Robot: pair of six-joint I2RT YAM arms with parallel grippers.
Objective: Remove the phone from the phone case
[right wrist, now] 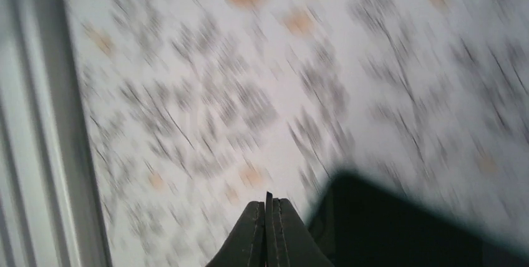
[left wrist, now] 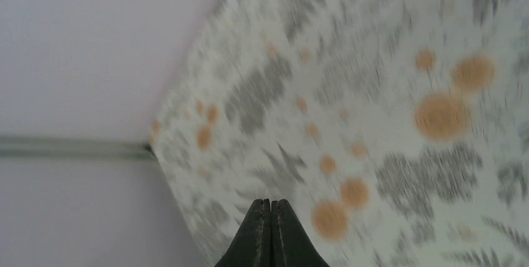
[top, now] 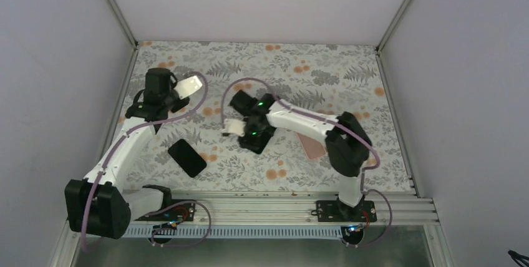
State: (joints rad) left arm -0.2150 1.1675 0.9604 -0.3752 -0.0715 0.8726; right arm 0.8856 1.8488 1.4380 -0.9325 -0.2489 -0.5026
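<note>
Phone (top: pixel 187 158) black, flat on table (top: pixel 349 80); pink case (top: pixel 310 146) well apart.

The right gripper (right wrist: pixel 268 203), its two dark fingers pressed together at the bottom edge, hangs over a blurred fern-and-orange-dot counter (right wrist: pixel 281 80), with a dark shape (right wrist: pixel 399 223) just beside it at lower right and a pale rail (right wrist: pixel 31 123) along the left.

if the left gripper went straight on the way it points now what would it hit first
Most likely the floral tablecloth. The left gripper, shut, points at bare patterned cloth in its wrist view, with no object in that line, though the picture is blurred.
</note>
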